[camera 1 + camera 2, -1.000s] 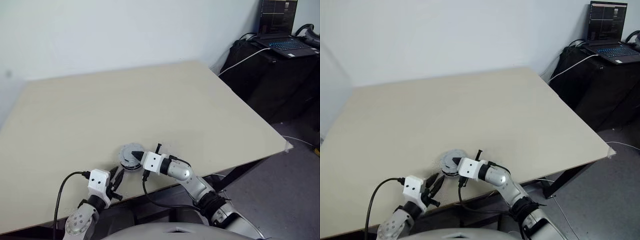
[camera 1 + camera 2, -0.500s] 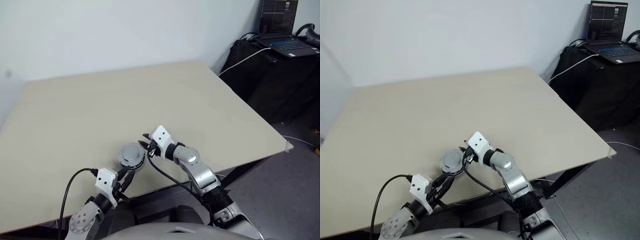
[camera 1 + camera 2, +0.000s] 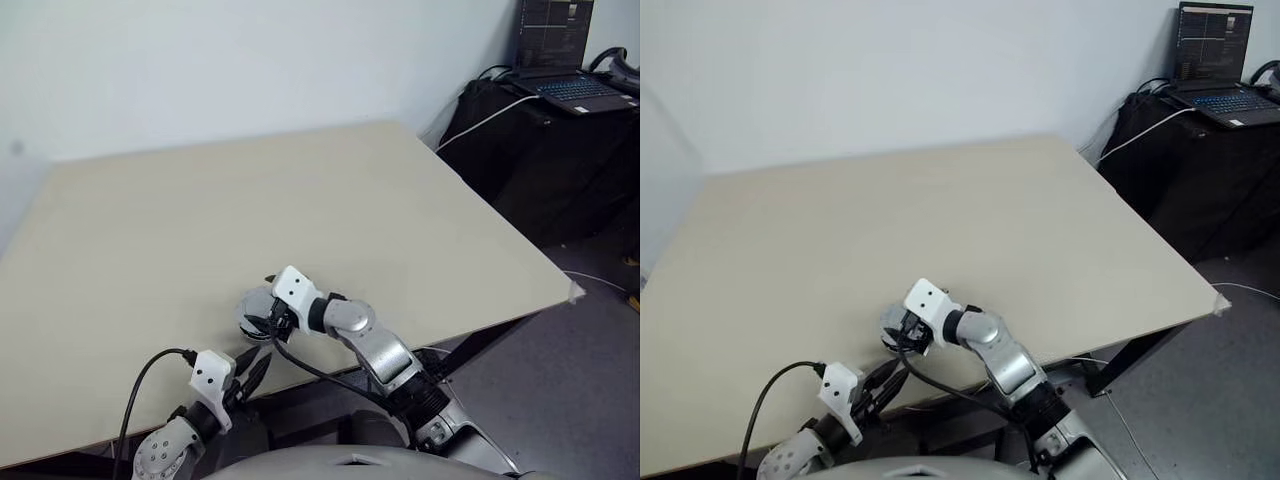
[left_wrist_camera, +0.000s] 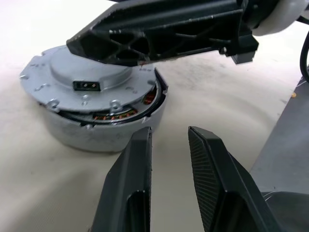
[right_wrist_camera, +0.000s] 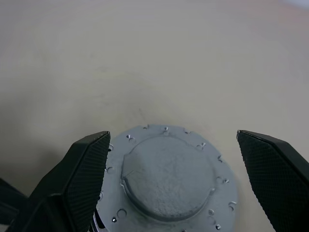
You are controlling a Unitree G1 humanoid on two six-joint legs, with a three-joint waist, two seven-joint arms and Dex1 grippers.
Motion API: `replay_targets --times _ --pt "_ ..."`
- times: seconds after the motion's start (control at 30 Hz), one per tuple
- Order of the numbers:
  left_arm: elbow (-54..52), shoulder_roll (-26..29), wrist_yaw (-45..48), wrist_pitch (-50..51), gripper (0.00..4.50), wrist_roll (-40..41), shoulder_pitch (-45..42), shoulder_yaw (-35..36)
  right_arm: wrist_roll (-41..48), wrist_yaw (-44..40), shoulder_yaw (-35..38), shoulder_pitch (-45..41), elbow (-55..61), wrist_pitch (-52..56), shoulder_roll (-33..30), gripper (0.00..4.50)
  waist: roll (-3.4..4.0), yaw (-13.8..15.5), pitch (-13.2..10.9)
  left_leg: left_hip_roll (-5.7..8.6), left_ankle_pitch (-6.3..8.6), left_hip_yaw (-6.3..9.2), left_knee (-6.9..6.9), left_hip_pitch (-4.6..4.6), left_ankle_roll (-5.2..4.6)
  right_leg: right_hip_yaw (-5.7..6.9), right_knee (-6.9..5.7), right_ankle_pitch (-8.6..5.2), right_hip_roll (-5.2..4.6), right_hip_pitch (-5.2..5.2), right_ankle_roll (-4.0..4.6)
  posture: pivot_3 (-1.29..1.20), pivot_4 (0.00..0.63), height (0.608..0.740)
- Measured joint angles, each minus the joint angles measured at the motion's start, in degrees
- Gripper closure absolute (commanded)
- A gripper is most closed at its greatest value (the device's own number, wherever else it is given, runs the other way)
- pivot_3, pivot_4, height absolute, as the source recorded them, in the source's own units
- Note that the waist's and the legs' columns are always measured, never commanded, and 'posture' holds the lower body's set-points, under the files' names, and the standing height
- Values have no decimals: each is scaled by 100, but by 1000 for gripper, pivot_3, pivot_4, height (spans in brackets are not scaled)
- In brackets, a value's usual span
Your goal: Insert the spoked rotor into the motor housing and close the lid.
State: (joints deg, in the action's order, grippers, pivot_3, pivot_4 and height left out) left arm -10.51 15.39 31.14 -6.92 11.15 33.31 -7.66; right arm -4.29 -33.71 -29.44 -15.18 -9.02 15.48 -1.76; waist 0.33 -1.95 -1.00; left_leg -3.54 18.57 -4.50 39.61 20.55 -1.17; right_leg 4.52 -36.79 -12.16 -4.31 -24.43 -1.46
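The motor housing (image 4: 96,133) stands near the table's front edge, with copper windings showing under the rim. The light-grey lid (image 5: 169,179) lies on top of it, boss side up and slightly askew. My right gripper (image 5: 172,136) hovers open just above the lid, one finger (image 4: 159,34) reaching across it. My left gripper (image 4: 169,130) sits low at the table edge, a short way in front of the housing. It points at the housing with its fingers close together and nothing between them. The spoked rotor is hidden.
The beige table (image 3: 300,200) stretches far behind the housing. Its front edge runs just below the housing (image 3: 256,308). At the back right, a laptop (image 3: 570,88) rests on a black stand with cables.
My right gripper was shut with its tip on the lid; it has lifted, rolled and opened wide over the lid. The left gripper has moved a little to the right.
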Motion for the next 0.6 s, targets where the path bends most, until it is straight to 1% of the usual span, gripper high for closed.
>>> replay_targets --times 0.27,0.47,0.57,0.6 --pt "162 -4 4 -139 3272 5 73 37 76 -90 73 -265 -670 263 189 24 -2 -11 1 0 0 -3 0 2 0 -3 -2 0 0 -1 0 0 0 740" --pt "224 -12 4 -162 3272 12 63 37 267 -159 212 -421 -785 739 304 24 0 -11 1 -1 0 -2 0 2 1 -3 -4 1 0 -3 0 0 0 740" --pt "298 -22 4 -195 3272 14 44 37 269 -157 238 -431 -784 778 304 650 0 -12 2 -1 0 -2 0 3 0 -3 -4 0 0 -4 0 0 0 740" --pt "315 -22 4 -203 3272 15 39 37 277 -168 237 -431 -782 784 304 983 0 -13 1 -1 0 -3 0 3 0 -3 -4 0 0 -3 0 0 0 740"
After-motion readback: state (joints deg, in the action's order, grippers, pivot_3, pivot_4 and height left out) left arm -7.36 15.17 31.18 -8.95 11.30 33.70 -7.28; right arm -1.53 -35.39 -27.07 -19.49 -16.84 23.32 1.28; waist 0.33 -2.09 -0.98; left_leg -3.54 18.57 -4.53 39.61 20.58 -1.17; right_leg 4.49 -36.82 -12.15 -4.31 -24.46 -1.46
